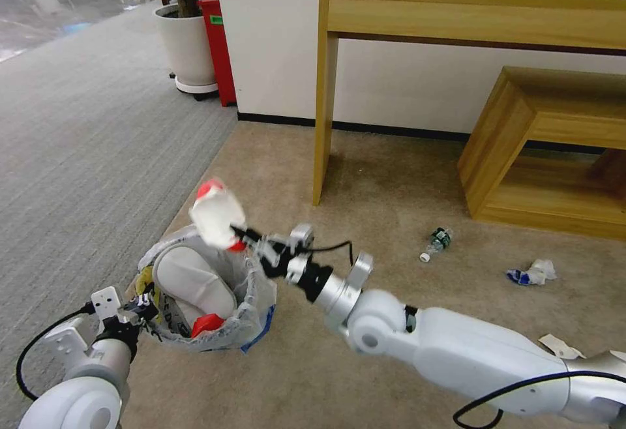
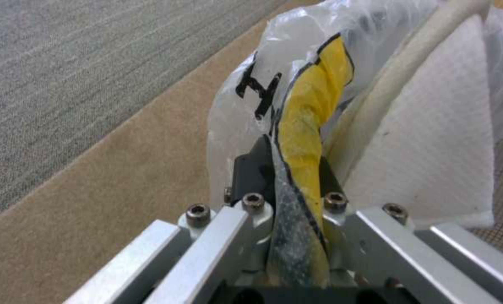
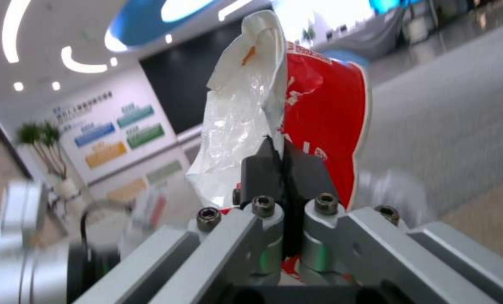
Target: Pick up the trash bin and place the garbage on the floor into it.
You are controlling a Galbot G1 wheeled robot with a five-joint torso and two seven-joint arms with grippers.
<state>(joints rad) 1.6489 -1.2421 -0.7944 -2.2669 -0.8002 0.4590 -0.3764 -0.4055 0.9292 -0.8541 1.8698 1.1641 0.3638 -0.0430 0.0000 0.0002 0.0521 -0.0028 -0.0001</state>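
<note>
**Wrapper held above the bin**

We take the trash bin (image 1: 195,298) as our landmark. It sits on the beige carpet (image 1: 391,220), close to the seam with the grey carpet (image 1: 85,155), lined with a crinkly whitish bag with blue edges. Inside it we see a white slipper (image 1: 192,279) and a red scrap (image 1: 207,323).

Behind the bin and to its right stands a tall wooden table (image 1: 469,5), with a low wooden shelf (image 1: 554,148) farther right.

Our right gripper (image 1: 242,232) hangs just above the bin's far rim, its fingers clamped on a crumpled red-and-white wrapper (image 1: 215,214). Our left gripper (image 1: 140,308) sits at the bin's near-left rim, fingers pinched on the bag edge together with a yellow wrapper (image 2: 313,109).

Well right of the bin, on the carpet, lie a crushed bottle (image 1: 437,243), a blue-and-white crumpled paper (image 1: 531,274) and a white scrap (image 1: 559,346).
</note>
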